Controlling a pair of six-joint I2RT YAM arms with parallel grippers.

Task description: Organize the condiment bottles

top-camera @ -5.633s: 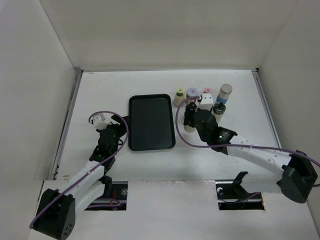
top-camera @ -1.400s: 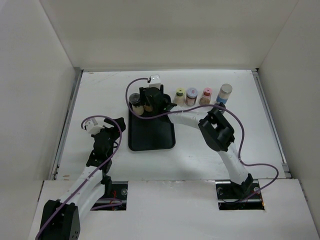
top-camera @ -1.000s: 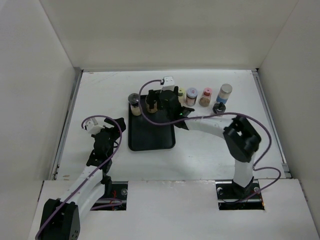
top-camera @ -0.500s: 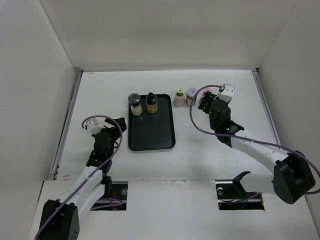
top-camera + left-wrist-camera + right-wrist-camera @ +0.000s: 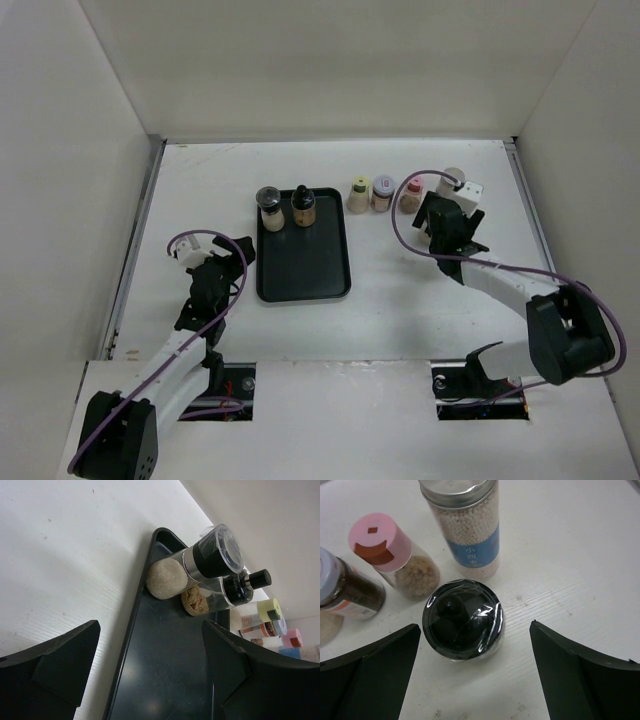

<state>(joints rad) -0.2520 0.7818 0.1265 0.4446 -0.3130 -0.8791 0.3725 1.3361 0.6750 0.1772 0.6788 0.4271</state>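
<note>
Two condiment bottles stand at the far end of the black tray (image 5: 305, 265): a clear-topped one (image 5: 269, 208) with white contents and a black-knobbed one (image 5: 303, 206). On the table to the right stand the yellow-capped (image 5: 359, 192), purple-capped (image 5: 383, 192) and pink-capped (image 5: 410, 198) jars. My right gripper (image 5: 438, 215) hangs open above a black-capped jar (image 5: 463, 618), which sits between its spread fingers, untouched. The taller silver-capped, blue-labelled jar (image 5: 465, 525) stands just behind that jar, with the pink-capped jar (image 5: 385, 550) to its left. My left gripper (image 5: 222, 255) is open and holds nothing, left of the tray.
White walls close in the table at the left, back and right. In the left wrist view the tray's left rim (image 5: 127, 645) runs between the fingers, and the two tray bottles (image 5: 200, 562) lean into view ahead. Purple cables loop over both arms.
My right gripper left the black-knobbed bottle standing in the tray, swung right and now hangs over the black-capped jar. The left arm has barely moved.
</note>
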